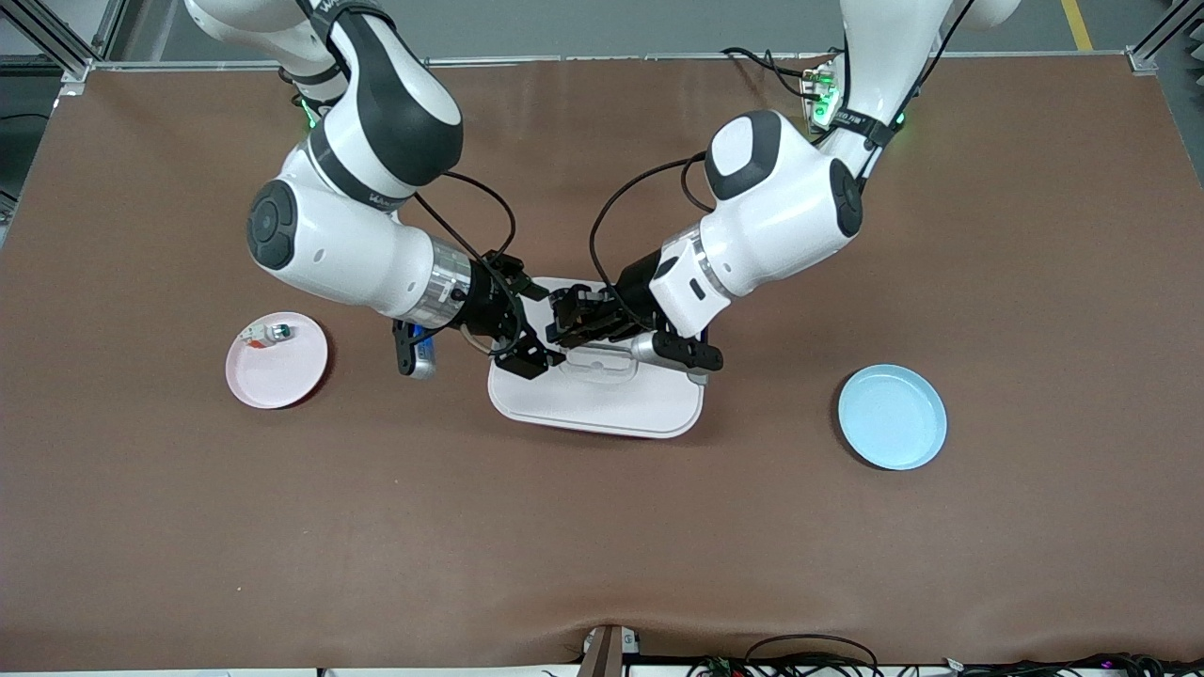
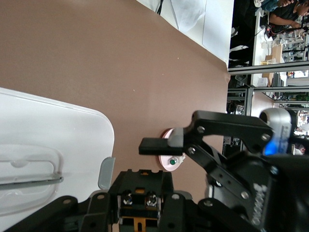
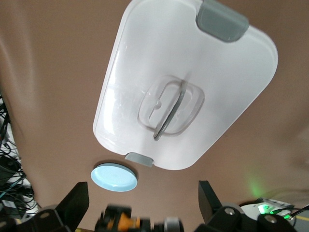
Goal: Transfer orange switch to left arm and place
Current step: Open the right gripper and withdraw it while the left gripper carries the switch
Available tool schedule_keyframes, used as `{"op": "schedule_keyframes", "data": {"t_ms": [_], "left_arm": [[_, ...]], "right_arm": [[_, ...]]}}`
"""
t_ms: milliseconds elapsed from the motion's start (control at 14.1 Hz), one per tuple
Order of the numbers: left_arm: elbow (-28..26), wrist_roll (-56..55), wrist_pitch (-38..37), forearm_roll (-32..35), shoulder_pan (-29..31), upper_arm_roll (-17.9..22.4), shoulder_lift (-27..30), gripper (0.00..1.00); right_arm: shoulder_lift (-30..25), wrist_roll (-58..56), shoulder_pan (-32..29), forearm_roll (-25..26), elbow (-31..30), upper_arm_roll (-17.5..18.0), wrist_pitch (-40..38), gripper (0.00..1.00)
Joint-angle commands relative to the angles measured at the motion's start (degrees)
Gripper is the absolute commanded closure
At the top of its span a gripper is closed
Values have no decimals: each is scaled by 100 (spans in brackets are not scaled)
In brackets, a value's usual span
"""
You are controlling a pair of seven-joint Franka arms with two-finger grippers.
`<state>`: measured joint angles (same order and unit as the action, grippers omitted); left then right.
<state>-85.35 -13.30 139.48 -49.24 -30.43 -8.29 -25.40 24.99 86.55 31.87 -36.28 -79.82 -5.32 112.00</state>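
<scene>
Front view is showing us both arms reaching in from their bases and meeting above the box (image 1: 602, 400), which is sitting near the middle of the table (image 1: 1035, 282). We are seeing the left gripper (image 1: 572, 324) over the box's recessed handle with its fingers pressed together on the orange switch (image 3: 123, 223); in the right wrist view the switch is showing as a small dark piece with orange marks between the two spread fingers (image 3: 77, 200). The right gripper (image 1: 527, 334) is hanging over the box's edge toward the right arm's end, fingers wide apart and gripping nothing. A pink plate (image 1: 277, 371) carrying a small white piece (image 1: 266, 333) is lying toward the right arm's end, a blue plate (image 1: 894, 418) toward the left arm's end.
</scene>
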Motion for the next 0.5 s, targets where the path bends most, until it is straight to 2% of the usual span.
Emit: {"op": "schedule_keyframes", "data": {"t_ms": [0,142,284,426], "left_arm": [[-113,-32,-665,343,194,47,438,100],[-105,-128,-1184,704,309,65,658,100],[-96,-286,-1693,1370,459,65,983,100],[-61,-576,-2308,2039,590,65,1343,100]], "right_arm": [[-29,-811,-312,208,134,5,-712,0],[-99,-1375,-523,664,151,5,-1249,0],[-196,-1998,-664,1209,143,5,-1767,0],[-266,-2666,-900,1500,143,5,-2338,0]]}}
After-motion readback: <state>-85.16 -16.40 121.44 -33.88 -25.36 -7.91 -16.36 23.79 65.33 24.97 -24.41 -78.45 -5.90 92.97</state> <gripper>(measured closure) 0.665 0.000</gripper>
